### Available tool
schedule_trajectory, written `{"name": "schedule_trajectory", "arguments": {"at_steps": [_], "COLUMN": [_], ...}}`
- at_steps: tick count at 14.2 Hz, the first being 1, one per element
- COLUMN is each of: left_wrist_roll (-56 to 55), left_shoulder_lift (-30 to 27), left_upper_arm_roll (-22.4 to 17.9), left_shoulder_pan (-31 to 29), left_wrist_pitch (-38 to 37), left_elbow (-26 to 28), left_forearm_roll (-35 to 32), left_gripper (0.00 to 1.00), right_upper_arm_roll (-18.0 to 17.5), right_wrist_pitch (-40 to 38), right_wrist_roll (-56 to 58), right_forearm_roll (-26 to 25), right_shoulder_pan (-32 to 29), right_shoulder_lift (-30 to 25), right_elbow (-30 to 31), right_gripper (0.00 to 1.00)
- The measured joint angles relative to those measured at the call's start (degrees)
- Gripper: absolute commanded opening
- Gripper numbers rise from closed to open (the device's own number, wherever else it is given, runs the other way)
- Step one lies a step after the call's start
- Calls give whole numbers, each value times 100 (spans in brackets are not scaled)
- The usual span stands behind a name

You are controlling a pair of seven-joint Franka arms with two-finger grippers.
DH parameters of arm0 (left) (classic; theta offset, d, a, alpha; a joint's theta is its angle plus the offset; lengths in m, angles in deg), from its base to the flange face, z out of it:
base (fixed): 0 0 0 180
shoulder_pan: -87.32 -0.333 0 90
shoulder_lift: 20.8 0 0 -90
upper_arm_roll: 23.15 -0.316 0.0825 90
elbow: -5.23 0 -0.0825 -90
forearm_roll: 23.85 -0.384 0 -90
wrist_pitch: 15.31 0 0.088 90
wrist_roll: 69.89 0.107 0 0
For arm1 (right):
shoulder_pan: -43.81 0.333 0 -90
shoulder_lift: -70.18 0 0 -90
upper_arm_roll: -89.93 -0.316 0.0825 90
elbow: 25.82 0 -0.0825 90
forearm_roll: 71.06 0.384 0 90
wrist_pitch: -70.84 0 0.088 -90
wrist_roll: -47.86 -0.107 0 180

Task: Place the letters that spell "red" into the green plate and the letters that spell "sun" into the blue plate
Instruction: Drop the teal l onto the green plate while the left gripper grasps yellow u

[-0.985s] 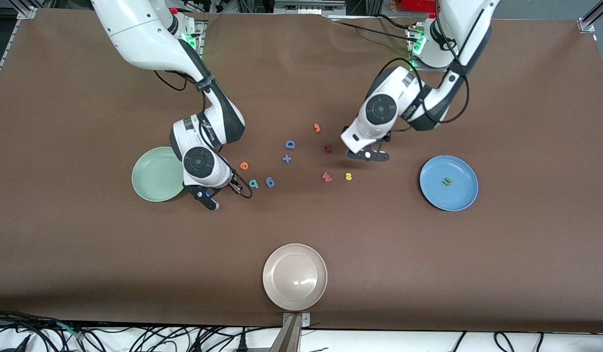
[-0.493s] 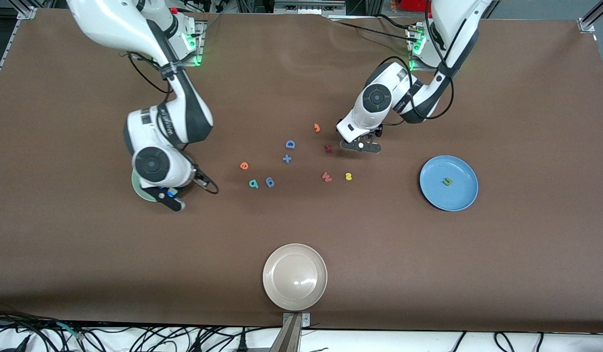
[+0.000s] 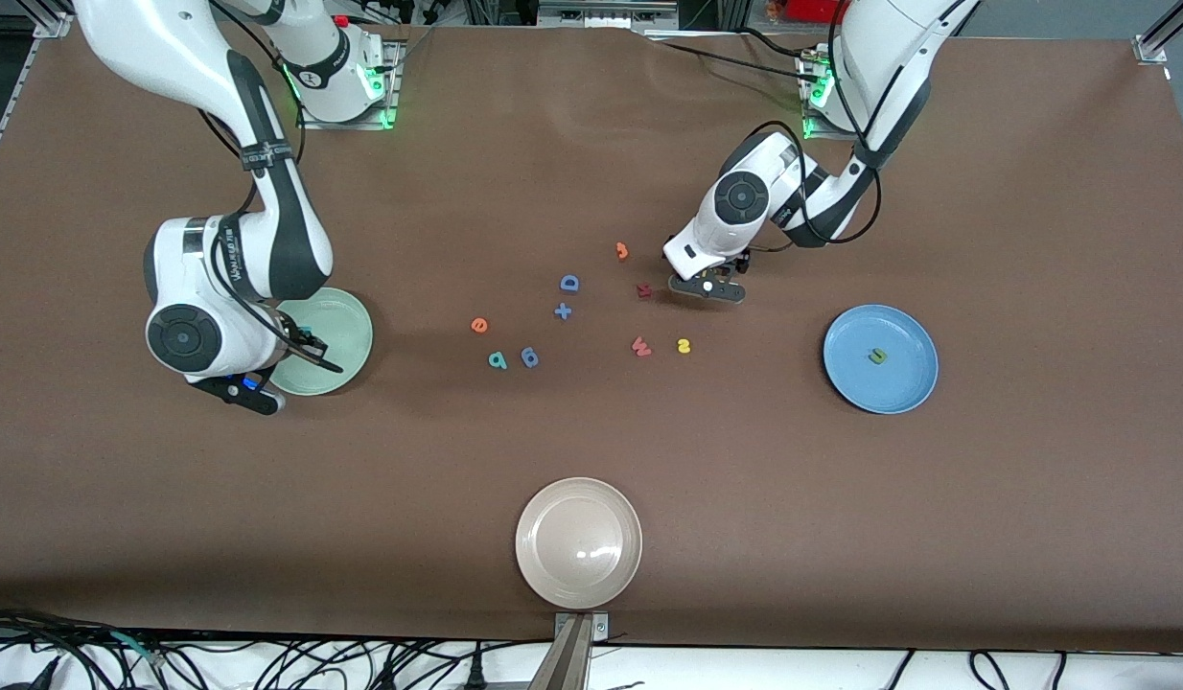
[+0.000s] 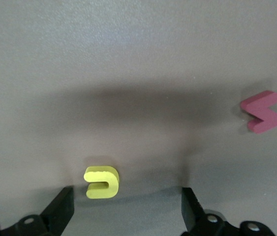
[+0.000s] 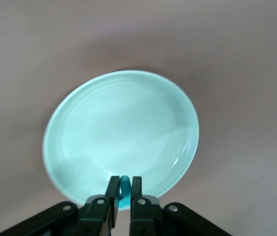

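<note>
Jaws of the right gripper (image 5: 122,196) pinch a small teal foam letter (image 5: 124,186) over the rim of the round pale mint-green plate (image 5: 128,123); only a sliver of the letter shows, so its shape and heading cannot be told. The left gripper (image 4: 126,209) hangs with jaws wide over a small yellow foam "u"-shaped letter (image 4: 102,182) on the brown table (image 3: 591,460), between its fingertips. The round medium-blue plate (image 3: 903,383) holds an olive-green letter (image 3: 876,356).
</note>
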Motion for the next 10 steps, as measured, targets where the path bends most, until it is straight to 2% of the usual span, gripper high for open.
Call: {"name": "schedule_trajectory", "arguments": {"at_steps": [4, 7, 9, 10], "left_wrist_roll": [0, 0, 0, 0], "left_shoulder_lift": [-7, -13, -14, -13], "left_upper_arm_roll": [-15, -17, -17, -18], "left_shoulder_pan": [-20, -32, -37, -39], "left_wrist_pitch": [30, 66, 73, 73], "left_elbow": [-13, -18, -18, -18], "left_forearm_roll": [-1, -1, -2, -2], "left_gripper": [87, 86, 81, 76], "right_upper_arm_roll": [60, 59, 59, 59], "right_wrist_pitch": [1414, 1805, 1834, 1837], "right_wrist_roll": [195, 272, 299, 303], "right_forearm_roll": [33, 199, 227, 232], "right_shoulder_pan": [5, 17, 17, 17], "right_shoulder_lift": [-2, -1, -1, -1], "right_elbow": [1078, 1441, 1478, 1478], "right_gripper": [0, 0, 0, 17]}}
